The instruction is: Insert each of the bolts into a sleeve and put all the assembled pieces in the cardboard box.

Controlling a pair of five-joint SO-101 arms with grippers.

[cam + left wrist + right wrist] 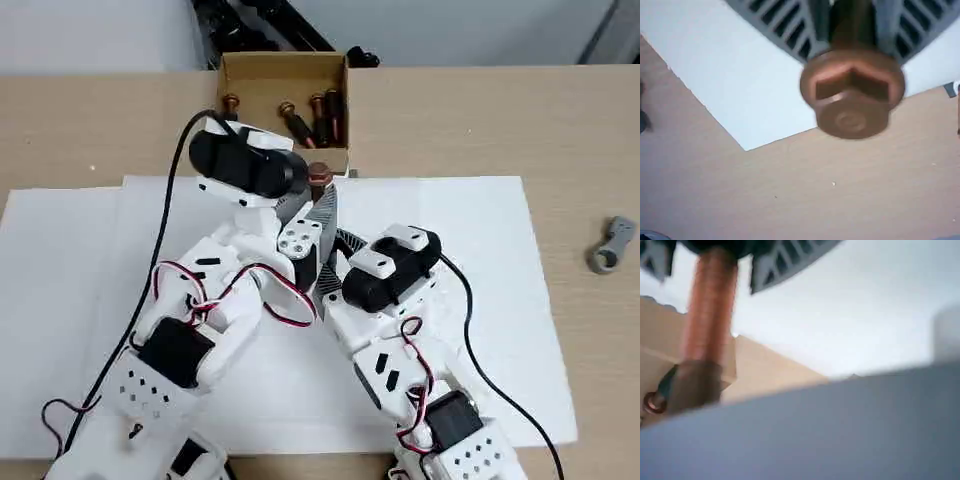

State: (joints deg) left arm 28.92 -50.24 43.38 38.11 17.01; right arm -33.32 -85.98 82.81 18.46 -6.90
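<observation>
Left gripper [852, 35] is clamped tight on a bolt [852, 95], its ribbed grey fingers [785, 25] pressing either side of the shaft just behind the head. The bolt is copper-brown, with a wide round flange and a six-sided head that has a faint ring stamped in its face. The head sticks out past the fingertips, held in the air over the edge where the white paper sheet [480, 260] gives way to the wooden table [560, 120].

The right gripper [712, 255] is closed narrow around the dark sleeve that the bolt goes into. From its wrist view the threaded shaft runs out from between the dark fingers to a darker, shadowed head, with tan cardboard behind it.

From the high view both arms meet in the middle of the sheet, and the bolt head shows just in front of the near wall of the cardboard box [285, 65], outside it. Inside the box lie several assembled pieces [300, 122], copper heads on dark sleeves. One stands by the left wall and the others lean toward the right wall.

A small grey part [610, 245] lies alone on the table, well apart to the right
</observation>
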